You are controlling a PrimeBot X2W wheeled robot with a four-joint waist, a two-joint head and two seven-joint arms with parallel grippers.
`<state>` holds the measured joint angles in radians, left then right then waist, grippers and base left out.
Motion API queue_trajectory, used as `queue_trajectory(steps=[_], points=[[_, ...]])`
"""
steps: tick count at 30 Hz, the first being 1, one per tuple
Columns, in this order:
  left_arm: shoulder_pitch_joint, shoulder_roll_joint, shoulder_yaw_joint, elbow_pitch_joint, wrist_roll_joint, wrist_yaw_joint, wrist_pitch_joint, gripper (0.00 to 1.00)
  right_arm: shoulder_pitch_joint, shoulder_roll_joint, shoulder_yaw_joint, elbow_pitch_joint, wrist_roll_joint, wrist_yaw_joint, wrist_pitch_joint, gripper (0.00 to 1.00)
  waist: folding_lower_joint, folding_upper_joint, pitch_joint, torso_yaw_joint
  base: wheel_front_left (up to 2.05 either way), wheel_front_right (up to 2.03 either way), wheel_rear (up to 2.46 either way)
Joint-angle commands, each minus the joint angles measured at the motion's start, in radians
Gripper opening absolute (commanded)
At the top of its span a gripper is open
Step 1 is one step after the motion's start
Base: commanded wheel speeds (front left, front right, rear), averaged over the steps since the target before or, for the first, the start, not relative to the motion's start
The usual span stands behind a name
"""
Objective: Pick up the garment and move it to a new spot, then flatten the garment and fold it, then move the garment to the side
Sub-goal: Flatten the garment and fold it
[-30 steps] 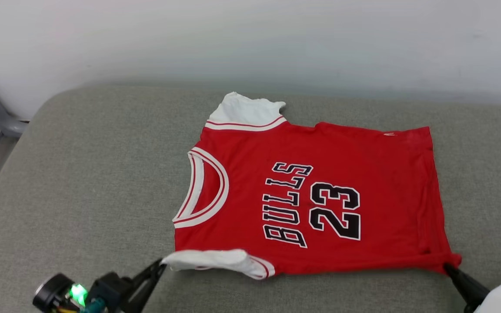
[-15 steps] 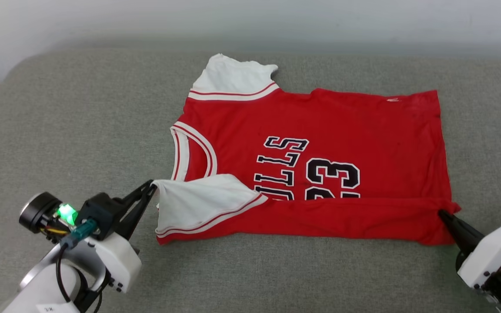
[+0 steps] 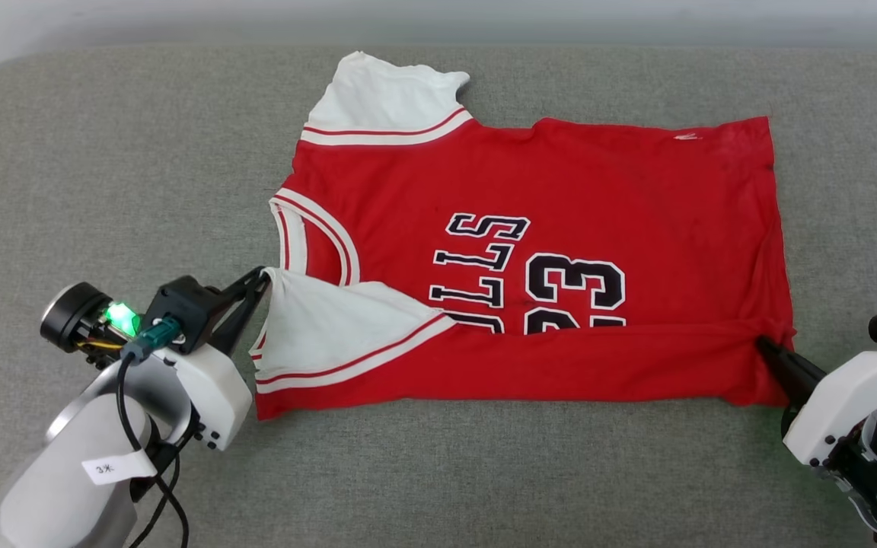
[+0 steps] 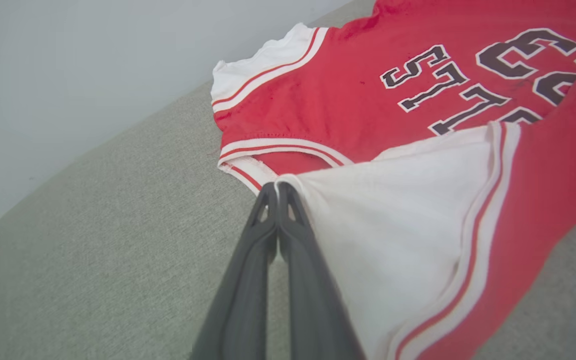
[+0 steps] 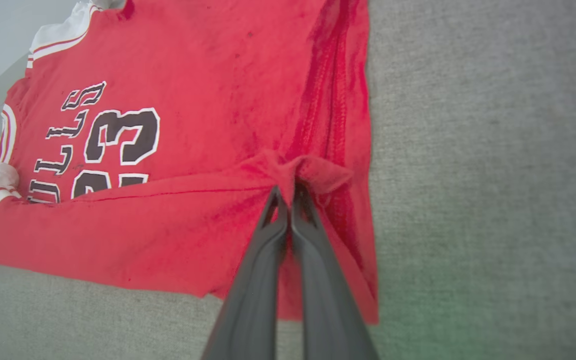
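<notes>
The garment (image 3: 598, 198), a red jersey with white sleeves and black "BULLS 23" lettering, lies on the grey cushion with its near edge lifted and folded over the lower lettering. My left gripper (image 3: 262, 275) is shut on the tip of the near white sleeve (image 3: 332, 327); the left wrist view shows the fingertips (image 4: 274, 192) pinching the sleeve (image 4: 408, 225). At the near hem corner, my right gripper (image 3: 764, 346) is shut on bunched red cloth (image 5: 308, 172) of the garment (image 5: 208, 75), held between the right fingers (image 5: 290, 215).
The grey cushioned surface (image 3: 103, 167) runs wide on all sides of the jersey, with a pale wall (image 4: 68, 60) behind it. The far white sleeve (image 3: 385, 99) lies flat near the back edge.
Both grippers have carried the jersey's near edge away from me and over the shirt, covering the lower lettering. The head camera has tilted down, so the whole scene sits higher in view.
</notes>
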<state>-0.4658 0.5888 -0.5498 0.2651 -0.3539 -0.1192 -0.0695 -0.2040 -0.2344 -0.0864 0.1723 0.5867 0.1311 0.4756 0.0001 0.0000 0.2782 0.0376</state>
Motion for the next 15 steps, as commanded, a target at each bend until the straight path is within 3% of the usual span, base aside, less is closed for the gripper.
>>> queue_trajectory(steps=[1,8,9,10,15], points=[[-0.016,-0.008,-0.003,0.022,0.006,-0.001,-0.008,0.00,-0.016,0.006,0.002,0.008,-0.006,-0.001,-0.004,0.00,-0.0001,0.0000,0.005,-0.003,0.00,0.00,0.00],[-0.048,-0.036,-0.034,0.119,-0.010,-0.005,-0.011,0.00,-0.046,0.007,0.027,0.035,-0.020,-0.001,-0.010,0.00,-0.0001,0.0000,0.020,-0.009,0.00,0.00,0.00],[-0.053,-0.043,-0.035,0.132,-0.009,0.001,-0.014,0.33,-0.048,0.003,0.032,0.036,-0.025,-0.001,-0.014,0.45,-0.0001,0.0000,0.021,-0.008,0.00,0.00,0.00],[-0.057,-0.050,-0.034,0.147,-0.008,0.007,-0.015,1.00,-0.049,0.003,0.033,0.041,-0.026,-0.001,-0.018,1.00,-0.0001,0.0000,0.021,-0.007,0.00,0.00,0.00],[-0.079,-0.086,-0.038,0.196,-0.015,0.021,-0.029,1.00,-0.060,-0.015,0.058,0.039,-0.036,-0.001,-0.045,1.00,-0.0001,0.0000,-0.006,0.002,0.00,0.00,0.00]])
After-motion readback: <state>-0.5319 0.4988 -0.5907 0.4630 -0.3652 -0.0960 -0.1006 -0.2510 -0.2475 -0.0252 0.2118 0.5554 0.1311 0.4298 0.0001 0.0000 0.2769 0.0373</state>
